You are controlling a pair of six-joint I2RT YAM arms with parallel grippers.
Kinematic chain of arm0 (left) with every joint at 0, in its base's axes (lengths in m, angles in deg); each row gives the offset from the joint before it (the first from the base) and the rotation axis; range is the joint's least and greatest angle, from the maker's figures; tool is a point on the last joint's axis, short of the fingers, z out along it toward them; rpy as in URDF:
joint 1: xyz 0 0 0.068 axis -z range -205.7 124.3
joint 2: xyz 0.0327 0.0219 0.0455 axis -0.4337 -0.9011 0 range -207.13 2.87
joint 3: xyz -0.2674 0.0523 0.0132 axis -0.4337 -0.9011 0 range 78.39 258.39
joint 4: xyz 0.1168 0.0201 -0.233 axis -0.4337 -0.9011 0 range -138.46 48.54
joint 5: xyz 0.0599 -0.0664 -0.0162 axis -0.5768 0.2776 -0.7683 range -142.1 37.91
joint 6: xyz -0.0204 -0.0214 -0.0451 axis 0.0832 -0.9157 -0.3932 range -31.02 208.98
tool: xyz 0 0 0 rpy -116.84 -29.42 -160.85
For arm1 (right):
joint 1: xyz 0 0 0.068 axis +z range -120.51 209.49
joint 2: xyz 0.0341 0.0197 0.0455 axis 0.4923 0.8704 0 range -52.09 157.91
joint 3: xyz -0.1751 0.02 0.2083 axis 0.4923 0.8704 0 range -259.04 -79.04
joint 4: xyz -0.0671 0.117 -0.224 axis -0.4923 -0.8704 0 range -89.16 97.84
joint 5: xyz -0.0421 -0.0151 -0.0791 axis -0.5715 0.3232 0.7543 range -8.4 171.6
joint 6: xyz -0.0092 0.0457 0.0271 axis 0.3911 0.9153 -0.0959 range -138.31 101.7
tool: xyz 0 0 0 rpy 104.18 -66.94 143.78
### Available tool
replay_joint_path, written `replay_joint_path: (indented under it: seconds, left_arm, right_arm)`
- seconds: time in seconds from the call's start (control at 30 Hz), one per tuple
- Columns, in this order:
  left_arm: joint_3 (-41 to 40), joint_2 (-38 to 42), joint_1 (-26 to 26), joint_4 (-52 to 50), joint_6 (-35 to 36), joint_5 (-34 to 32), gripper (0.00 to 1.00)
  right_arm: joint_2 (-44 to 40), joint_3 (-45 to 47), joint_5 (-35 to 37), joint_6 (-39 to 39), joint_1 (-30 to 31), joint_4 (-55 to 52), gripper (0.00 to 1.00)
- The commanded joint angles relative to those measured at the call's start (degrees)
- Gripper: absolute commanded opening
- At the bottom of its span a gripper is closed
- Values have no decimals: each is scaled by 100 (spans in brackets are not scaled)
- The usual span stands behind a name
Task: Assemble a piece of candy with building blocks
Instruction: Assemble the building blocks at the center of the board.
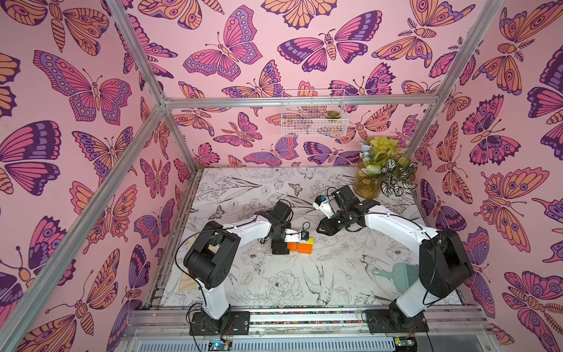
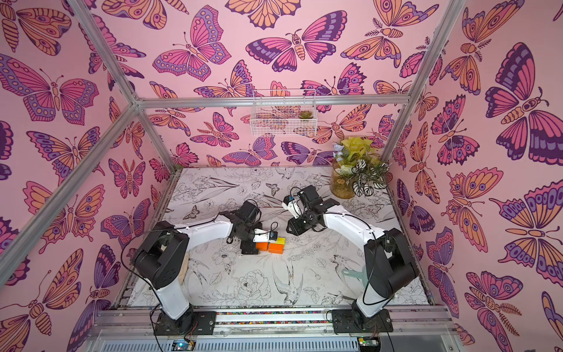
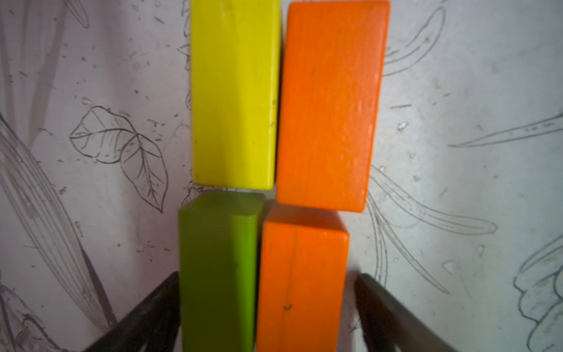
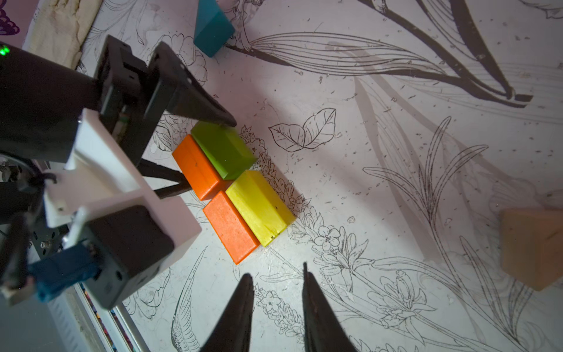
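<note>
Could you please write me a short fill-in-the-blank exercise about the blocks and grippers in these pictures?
1. The block lying end to end with the yellow block is ____.
2. The left gripper has its fingers either side of the green block and an ____ one.
3. The right gripper holds ____.
4. The bricks packed into the rectangle number ____.
Missing words: green; orange; nothing; four.

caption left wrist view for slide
Left hand open around green block and orange block; yellow block, second orange block beyond
</note>
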Motion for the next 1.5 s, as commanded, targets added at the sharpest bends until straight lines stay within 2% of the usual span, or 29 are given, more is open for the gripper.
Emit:
replay_joint_path:
  seconds: [0.0,0.13,0.23,0.37,0.5,0.53,0.6,0.67,0.7,0.77,0.83,0.87,0.97,1.07,1.2,1.33,1.47]
  left_arm:
    - [-45,-104,23,-331,91,32,100]
    - [-72,204,-7,-306,42,28,100]
    - [-23,723,-155,-55,-338,198,100]
    - [-261,1866,-423,1001,-1260,559,100]
    - [-905,3208,-591,2421,-2394,614,100]
    - [-1157,3589,-636,2899,-2795,599,100]
    - [-1623,4142,-677,3867,-3695,345,100]
    - [-1950,4589,-717,4460,-4895,-483,100]
    - [-1999,4789,-786,4430,-5299,-614,100]
    - [-2147,5084,-861,4310,-5633,-339,100]
    - [-2317,5286,-862,4330,-5907,-15,100]
    - [-2341,5335,-870,4261,-6058,1,100]
    - [-2118,5342,-933,3360,-6816,-642,100]
    - [-2025,5264,-1007,2733,-6991,-516,100]
    - [-2435,5443,-1003,2958,-7247,-339,100]
    - [-2751,5616,-1012,3083,-7378,-420,100]
    - [-2926,5705,-1012,3081,-7417,-515,100]
  right_arm:
    - [-60,41,-65,-105,28,-170,30]
    - [-81,12,-9,-125,28,-174,30]
    - [-107,-66,62,-155,28,-147,31]
    - [-206,-188,449,-344,149,23,33]
    - [-323,-71,481,-1102,468,401,38]
    - [-510,82,308,-1282,505,675,43]
    - [-624,389,0,-1465,537,1288,60]
    - [-616,520,-267,-1511,530,1727,75]
    - [-552,492,-340,-1507,537,1781,78]
    - [-405,251,-505,-1627,537,1518,81]
    - [8,3,-652,-1920,536,1038,93]
    - [93,-18,-654,-2059,547,927,94]
    - [139,185,-558,-2579,581,897,94]
    - [-30,502,-394,-3089,590,985,94]
    - [-321,1077,-354,-3311,590,1701,94]
    - [-163,954,-423,-3380,654,1393,94]
    - [62,1049,-234,-3368,691,1680,93]
